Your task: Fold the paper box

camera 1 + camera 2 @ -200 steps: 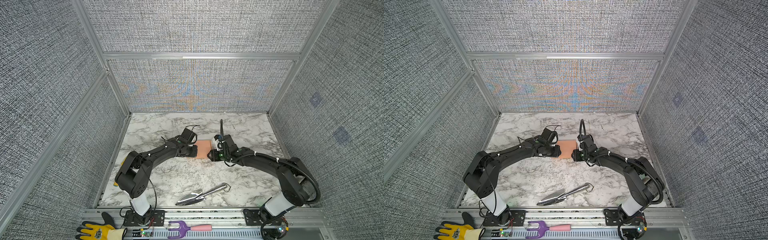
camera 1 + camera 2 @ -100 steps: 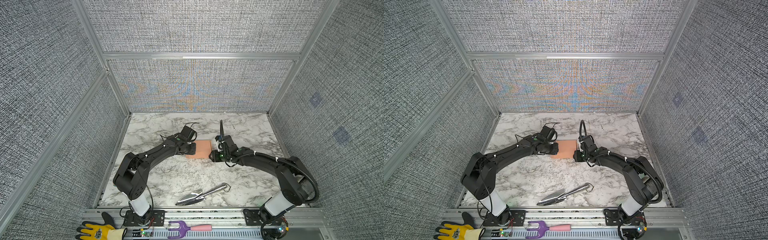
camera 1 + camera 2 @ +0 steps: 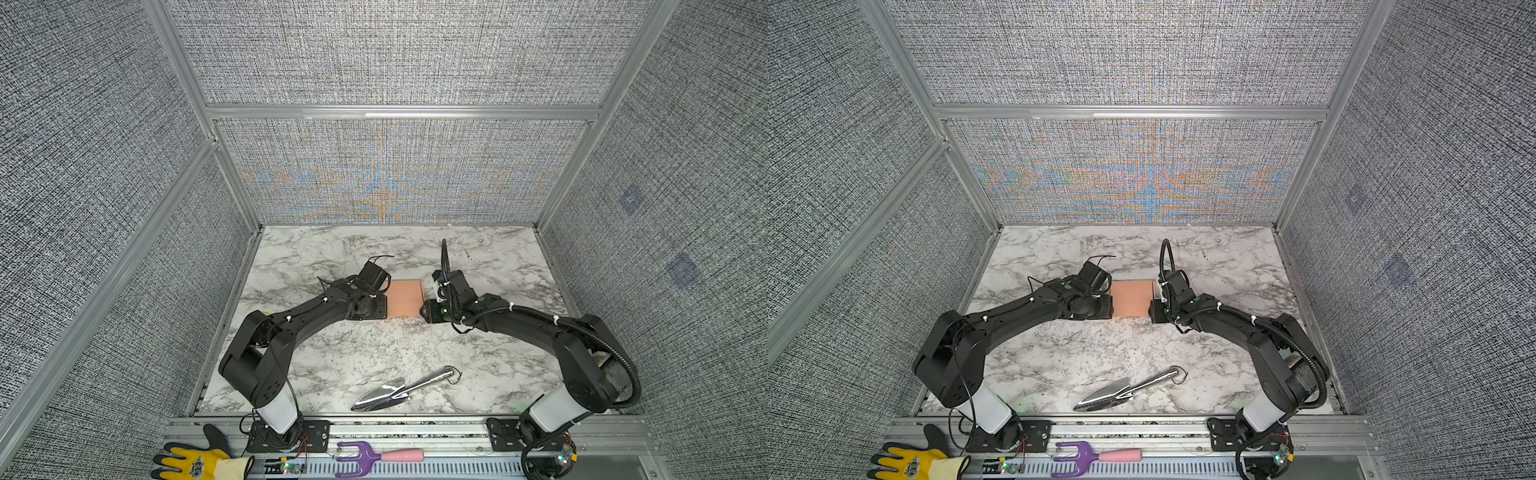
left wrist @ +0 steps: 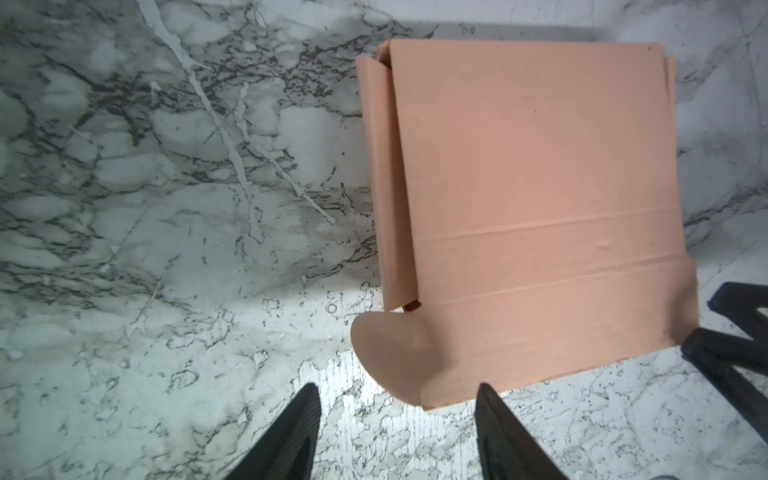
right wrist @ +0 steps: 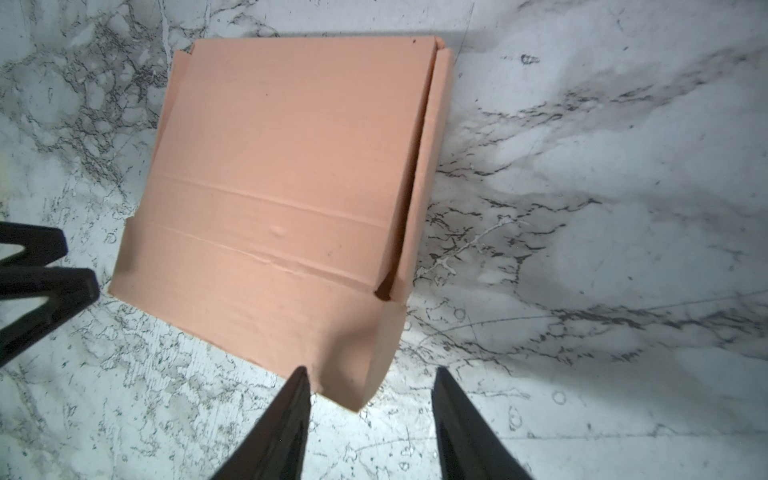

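Salmon-pink cardboard is what it all turns on right now: the paper box sits about mid-tabletop, a bit closer to the far edge than the near one. It looks mostly closed up, lid panel down. The creases run left to right, so the longer side seems to point from near edge to far edge, though it's close to square from above.

Your left claw is parked at the box's near-left corner. Its jaws are spread and the rounded ear of the flap sits between the tips, but nothing is pinched. Your right claw mirrors that at the near-right corner. Its jaws are also apart, with the cardboard corner poking in between, and one fingertip looks like it's touching the flap rather than clamping it.

Neither arm is nearer; you've got one on each near corner, with the box lying away from both toward the far edge. My guess is the near flap and its ears need tucking, so push both corners evenly or the box will skew.
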### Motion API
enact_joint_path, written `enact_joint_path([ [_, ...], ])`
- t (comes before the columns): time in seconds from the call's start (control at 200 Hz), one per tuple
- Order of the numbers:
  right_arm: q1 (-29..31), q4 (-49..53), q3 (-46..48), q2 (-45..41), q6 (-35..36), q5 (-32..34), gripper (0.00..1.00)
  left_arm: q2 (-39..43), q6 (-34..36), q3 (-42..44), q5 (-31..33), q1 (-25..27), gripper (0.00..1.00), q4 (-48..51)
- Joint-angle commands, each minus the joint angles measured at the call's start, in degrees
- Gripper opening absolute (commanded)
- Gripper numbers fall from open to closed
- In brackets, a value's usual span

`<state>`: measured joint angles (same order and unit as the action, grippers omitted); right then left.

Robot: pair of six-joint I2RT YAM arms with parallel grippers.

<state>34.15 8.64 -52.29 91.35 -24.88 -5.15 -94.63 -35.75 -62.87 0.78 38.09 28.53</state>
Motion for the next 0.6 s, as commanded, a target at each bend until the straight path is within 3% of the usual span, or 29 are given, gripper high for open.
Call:
enact_joint_path([
  [0.0,0.22,-0.27,-0.06,0.15,-0.47,0.41,0.50,0.30,-3.37,0.73,-1.15,0.09,0.61,-4.59],
  [0.595,0.74,-1.07,-0.34,2.65,-0.52,0.92,0.50,-3.45,-2.67,0.77,1.70,0.32,0.56,-5.74],
])
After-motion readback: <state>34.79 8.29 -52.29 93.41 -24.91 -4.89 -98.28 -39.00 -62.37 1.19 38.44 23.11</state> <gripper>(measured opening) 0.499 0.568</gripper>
